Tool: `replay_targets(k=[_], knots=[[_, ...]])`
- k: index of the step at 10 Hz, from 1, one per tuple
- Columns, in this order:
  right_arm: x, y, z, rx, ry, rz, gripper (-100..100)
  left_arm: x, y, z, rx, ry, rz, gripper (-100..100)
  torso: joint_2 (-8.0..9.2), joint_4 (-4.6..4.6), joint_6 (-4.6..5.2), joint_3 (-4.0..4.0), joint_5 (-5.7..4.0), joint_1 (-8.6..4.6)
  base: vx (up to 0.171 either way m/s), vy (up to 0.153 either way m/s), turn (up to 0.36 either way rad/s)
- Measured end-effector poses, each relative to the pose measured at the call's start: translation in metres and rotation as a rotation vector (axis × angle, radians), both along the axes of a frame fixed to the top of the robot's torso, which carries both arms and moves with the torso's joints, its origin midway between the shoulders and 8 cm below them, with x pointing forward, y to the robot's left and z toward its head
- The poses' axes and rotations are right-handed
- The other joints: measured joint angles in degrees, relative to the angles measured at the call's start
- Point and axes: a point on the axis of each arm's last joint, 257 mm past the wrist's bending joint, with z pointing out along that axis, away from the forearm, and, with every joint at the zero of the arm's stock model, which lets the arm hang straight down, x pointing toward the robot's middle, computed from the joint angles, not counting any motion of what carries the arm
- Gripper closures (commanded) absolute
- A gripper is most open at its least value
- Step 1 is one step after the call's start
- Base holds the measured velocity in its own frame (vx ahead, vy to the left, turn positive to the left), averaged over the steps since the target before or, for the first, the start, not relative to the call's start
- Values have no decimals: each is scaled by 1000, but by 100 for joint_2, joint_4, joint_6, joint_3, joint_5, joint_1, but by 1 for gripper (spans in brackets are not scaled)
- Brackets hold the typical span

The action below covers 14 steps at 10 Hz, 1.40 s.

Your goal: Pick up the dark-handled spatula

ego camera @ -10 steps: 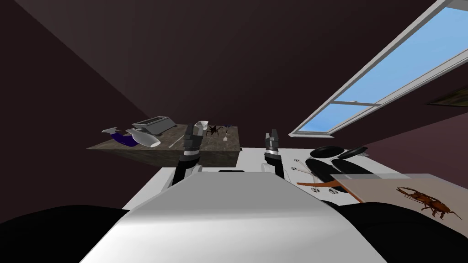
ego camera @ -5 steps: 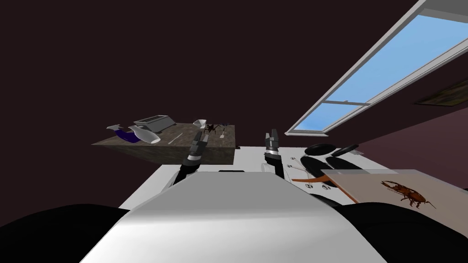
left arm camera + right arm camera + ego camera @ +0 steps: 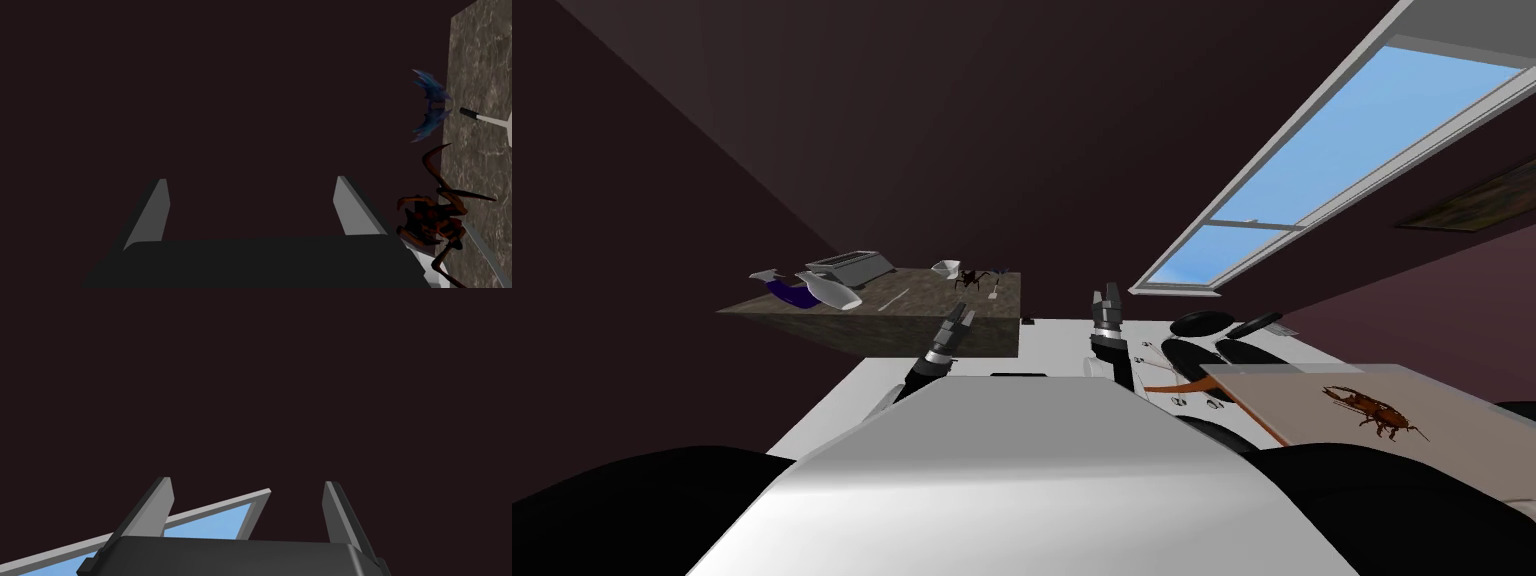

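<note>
The spatula (image 3: 475, 116) lies flat on the marbled counter top (image 3: 480, 50), its dark handle end towards the counter's edge and a white shaft running away from it. In the head view the spatula (image 3: 995, 291) is a small pale stick near the counter's right end. My left gripper (image 3: 252, 200) is open and empty, off the counter's edge and well short of the handle. In the head view the left gripper (image 3: 959, 322) tilts right, in front of the counter's front face. My right gripper (image 3: 1109, 298) is raised and open.
A dark red spider figure (image 3: 430, 220) and a blue spiky thing (image 3: 430, 107) sit by the spatula. On the counter are also a white bowl (image 3: 945, 268), a grey toaster (image 3: 850, 266), a spray bottle (image 3: 812, 290) and a thin utensil (image 3: 893, 298). Black pans (image 3: 1202, 340) are on the right.
My left arm has dropped and tilted to the right, from upright over the counter's front to below its edge. The head view has shifted slightly. The right arm is unchanged.
</note>
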Motion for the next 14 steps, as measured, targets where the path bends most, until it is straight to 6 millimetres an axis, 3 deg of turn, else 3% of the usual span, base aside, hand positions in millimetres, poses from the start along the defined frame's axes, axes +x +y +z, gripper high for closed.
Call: replay_targets(k=[7, 14], knots=[[0, 0, 0, 0, 0, 0, 0, -18, 0, -86, 105, 242, -107, -100, -19, -4, 0, -11, 2, 17, -31, -87, -15], [0, 0, 0, 0, 0, 0, 0, -47, 33, -175, 257, 517, -179, -100, -35, -7, 1, -19, 1, 10, -2, -93, -20]])
